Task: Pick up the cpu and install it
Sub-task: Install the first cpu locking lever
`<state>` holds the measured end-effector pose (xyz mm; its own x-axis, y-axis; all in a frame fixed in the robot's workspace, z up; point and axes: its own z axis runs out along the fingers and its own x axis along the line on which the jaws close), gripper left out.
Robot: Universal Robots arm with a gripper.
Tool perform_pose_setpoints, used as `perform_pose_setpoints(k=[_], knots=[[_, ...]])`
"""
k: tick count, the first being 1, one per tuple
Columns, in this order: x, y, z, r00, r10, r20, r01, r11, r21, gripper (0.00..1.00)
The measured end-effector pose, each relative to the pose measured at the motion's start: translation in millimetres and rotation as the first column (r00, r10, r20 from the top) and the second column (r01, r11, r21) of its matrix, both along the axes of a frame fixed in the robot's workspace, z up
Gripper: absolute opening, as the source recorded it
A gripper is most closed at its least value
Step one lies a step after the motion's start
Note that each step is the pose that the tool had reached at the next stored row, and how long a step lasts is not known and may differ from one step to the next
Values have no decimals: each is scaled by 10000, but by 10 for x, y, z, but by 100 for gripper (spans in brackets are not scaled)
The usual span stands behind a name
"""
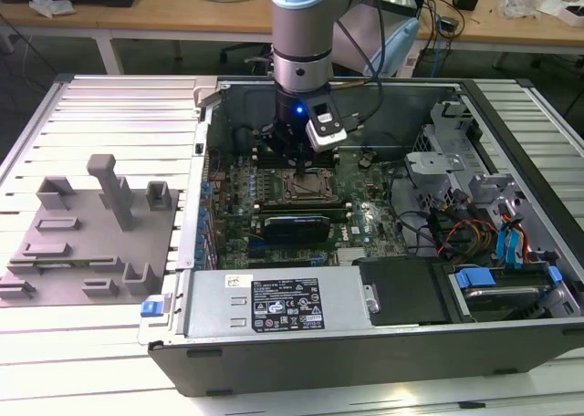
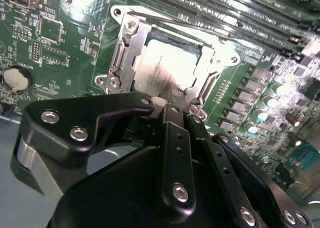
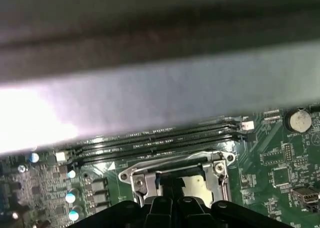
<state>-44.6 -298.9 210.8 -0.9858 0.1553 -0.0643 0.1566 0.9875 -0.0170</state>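
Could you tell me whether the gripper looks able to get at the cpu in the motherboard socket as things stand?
Probably yes: the gripper is right over the socket, whose metal frame leaves the silvery cpu uncovered, with nothing between them in the second wrist view.

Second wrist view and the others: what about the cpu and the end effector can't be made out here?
- Second wrist view: the cpu in the socket frame is smeared by glare, and the end effector's black linkage covers its near edge.
- First wrist view: a blurred grey band hides much of the motherboard.
- Exterior view: the end effector blocks only the socket's far edge.
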Motion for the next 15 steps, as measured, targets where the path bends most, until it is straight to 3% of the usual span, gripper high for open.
perform_pose_setpoints(k=[7, 9, 12, 13, 15], knots=[[104, -136, 0, 9998, 205, -7, -205, 9998, 0, 11], [118, -148, -1, 9996, 277, -13, -277, 9996, 3, 11], [121, -150, 0, 9973, 733, -26, -733, 9973, 1, 11], [121, -151, 1, 9955, 940, -94, -940, 9956, -43, 11], [121, -151, 13, 9955, 942, -95, -943, 9955, -45, 11]])
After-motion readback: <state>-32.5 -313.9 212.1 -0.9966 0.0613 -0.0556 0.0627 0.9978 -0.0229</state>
